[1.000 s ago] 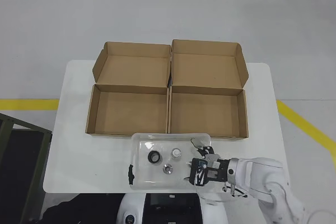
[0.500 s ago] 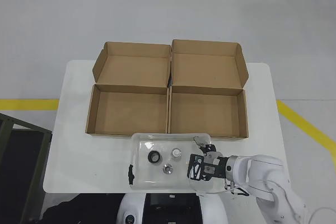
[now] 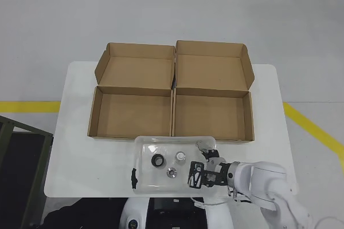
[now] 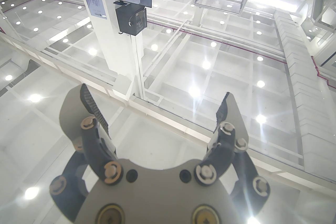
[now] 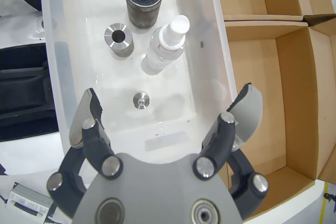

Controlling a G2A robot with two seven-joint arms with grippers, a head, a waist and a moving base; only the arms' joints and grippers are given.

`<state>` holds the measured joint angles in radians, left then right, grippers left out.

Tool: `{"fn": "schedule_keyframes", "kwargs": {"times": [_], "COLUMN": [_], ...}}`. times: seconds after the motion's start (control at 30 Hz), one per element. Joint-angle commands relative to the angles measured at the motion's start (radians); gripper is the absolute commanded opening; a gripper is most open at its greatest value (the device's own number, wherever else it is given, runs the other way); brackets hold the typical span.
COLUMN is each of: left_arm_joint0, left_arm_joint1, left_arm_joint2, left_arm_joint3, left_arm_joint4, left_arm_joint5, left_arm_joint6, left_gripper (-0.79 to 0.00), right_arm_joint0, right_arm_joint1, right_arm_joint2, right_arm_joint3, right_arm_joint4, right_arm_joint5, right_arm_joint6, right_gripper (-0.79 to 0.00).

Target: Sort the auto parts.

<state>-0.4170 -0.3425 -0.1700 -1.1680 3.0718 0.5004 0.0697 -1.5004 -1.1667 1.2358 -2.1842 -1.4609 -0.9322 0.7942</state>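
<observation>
A small stud (image 5: 141, 100), or so it looks, stands in the tray (image 5: 50, 57) just ahead of the right gripper (image 5: 168, 94), whose jaws are wide open and empty. A sleeve (image 5: 119, 39), bottle (image 5: 164, 50) and bearing (image 5: 143, 0) stand beyond it. This is likely the reach-to-pick step. Next, the gripper should lower, straddle the stud and close squarely.

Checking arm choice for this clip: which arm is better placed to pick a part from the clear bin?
Right, most likely. The right gripper hangs open over the clear bin, with the small metal stud close ahead. The left gripper points up at the ceiling, open.
</observation>
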Motion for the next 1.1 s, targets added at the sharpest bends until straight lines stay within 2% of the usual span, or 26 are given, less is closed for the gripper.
{"fn": "schedule_keyframes", "kwargs": {"times": [0.0, 0.4, 0.5, 0.53, 0.57, 0.63, 0.9, 1.07], "left_arm_joint0": [0.0, 0.0, 0.0, 0.0, 0.0, 0.0, 0.0, 0.0], "left_arm_joint1": [0.0, 0.0, 0.0, 0.0, 0.0, 0.0, 0.0, 0.0], "left_arm_joint2": [0.0, 0.0, 0.0, 0.0, 0.0, 0.0, 0.0, 0.0], "left_arm_joint3": [0.0, 0.0, 0.0, 0.0, 0.0, 0.0, 0.0, 0.0], "left_arm_joint4": [0.0, 0.0, 0.0, 0.0, 0.0, 0.0, 0.0, 0.0], "left_arm_joint5": [0.0, 0.0, 0.0, 0.0, 0.0, 0.0, 0.0, 0.0], "left_arm_joint6": [0.0, 0.0, 0.0, 0.0, 0.0, 0.0, 0.0, 0.0], "left_gripper": [0.0, 0.0, 0.0, 0.0, 0.0, 0.0, 0.0, 0.0], "right_arm_joint0": [0.004, 0.052, 0.063, 0.067, 0.07, 0.078, 0.119, 0.147], "right_arm_joint1": [0.0, 0.005, 0.009, 0.011, 0.012, 0.016, 0.036, 0.053], "right_arm_joint2": [-0.018, -0.083, -0.104, -0.111, -0.119, -0.132, -0.188, -0.229], "right_arm_joint3": [0.001, 0.031, 0.041, 0.044, 0.047, 0.053, 0.087, 0.098], "right_arm_joint4": [-0.017, 0.015, 0.01, 0.009, 0.007, 0.008, 0.027, 0.041], "right_arm_joint5": [0.017, 0.046, 0.059, 0.063, 0.067, 0.076, 0.116, 0.155], "right_arm_joint6": [0.023, 0.14, 0.153, 0.157, 0.16, 0.169, 0.21, 0.249], "right_gripper": [0.0, 0.0, -0.08, -0.132, -0.219, -0.296, -0.268, -0.308]}}
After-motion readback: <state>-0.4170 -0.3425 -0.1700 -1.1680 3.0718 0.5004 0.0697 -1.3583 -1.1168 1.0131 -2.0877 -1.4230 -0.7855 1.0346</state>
